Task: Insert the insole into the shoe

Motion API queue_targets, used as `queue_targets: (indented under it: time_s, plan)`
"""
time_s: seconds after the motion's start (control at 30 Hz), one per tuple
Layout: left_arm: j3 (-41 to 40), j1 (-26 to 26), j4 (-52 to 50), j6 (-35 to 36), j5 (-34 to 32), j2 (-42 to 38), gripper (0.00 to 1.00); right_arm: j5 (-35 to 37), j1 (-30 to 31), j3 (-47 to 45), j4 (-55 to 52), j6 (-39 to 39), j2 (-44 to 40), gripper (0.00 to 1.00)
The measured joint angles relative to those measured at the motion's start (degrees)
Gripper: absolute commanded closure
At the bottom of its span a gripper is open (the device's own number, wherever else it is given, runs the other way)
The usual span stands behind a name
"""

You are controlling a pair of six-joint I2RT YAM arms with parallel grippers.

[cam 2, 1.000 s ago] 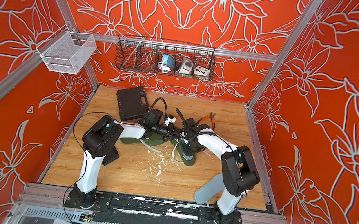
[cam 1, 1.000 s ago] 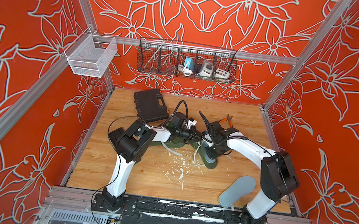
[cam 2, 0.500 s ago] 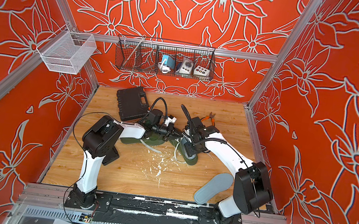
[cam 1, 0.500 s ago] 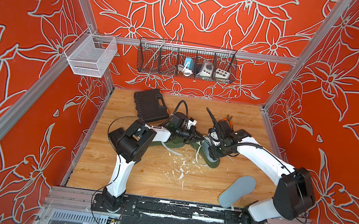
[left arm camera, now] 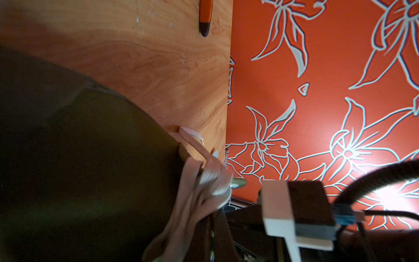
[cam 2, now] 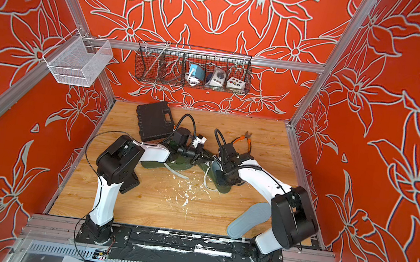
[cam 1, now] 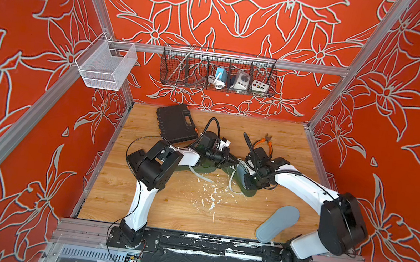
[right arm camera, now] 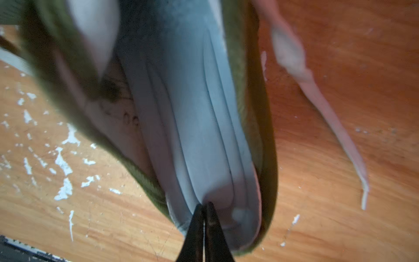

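My right gripper [right arm camera: 205,206] has its fingers pressed together. The tips rest on the heel end of the grey-blue insole [right arm camera: 192,113], and its creases run away from them. I cannot tell whether a fold is pinched between them. The insole lies inside the olive shoe [right arm camera: 268,158], whose rim curves round both sides of the fingers. A loose lace [right arm camera: 328,108] trails on the wood beside it.

My left gripper [cam 1: 229,158] is closed too, near the other end of that shoe, across from the right fingers. I cannot make out what it grips, though pale laces [left arm camera: 204,188] sit right by it in the left wrist view.

A second olive shoe [cam 1: 206,167] lies under the left wrist. A second insole [cam 1: 278,223] lies flat nearer to me than the right fingers, by that arm's base. Orange-handled pliers [cam 1: 266,143] lie beyond the right wrist.
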Motion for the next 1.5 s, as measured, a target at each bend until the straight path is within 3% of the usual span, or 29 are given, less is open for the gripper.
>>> queue_targets:
  time_s: [0.13, 0.53, 0.8, 1.13, 1.33, 1.5]
  plan:
    - [0.0, 0.0, -0.4, 0.1, -0.1, 0.0, 1.00, 0.1, -0.3, 1.1, 1.4, 0.8, 4.3, 0.95]
    - [0.2, 0.2, -0.7, 0.3, -0.1, 0.0, 1.00, 3.5, -0.3, 0.9, 0.3, 2.4, -4.6, 0.81]
    - [0.9, 0.2, -2.4, 1.7, -0.3, 0.0, 1.00, 4.4, -0.3, 0.4, 1.5, 1.8, 3.3, 0.78]
    - [1.4, 0.2, -4.2, 3.4, -0.7, 0.0, 1.00, 5.9, -0.3, 0.5, -0.3, 0.3, -3.9, 0.66]
    - [2.1, 0.2, -5.6, 4.6, -1.0, 0.0, 1.00, 8.0, -0.3, 2.2, -1.4, -1.8, -3.6, 0.45]
    - [4.5, 0.1, -9.8, 7.0, -1.8, -0.1, 0.91, 9.6, -0.3, 5.6, -2.7, -4.3, -3.7, 0.39]
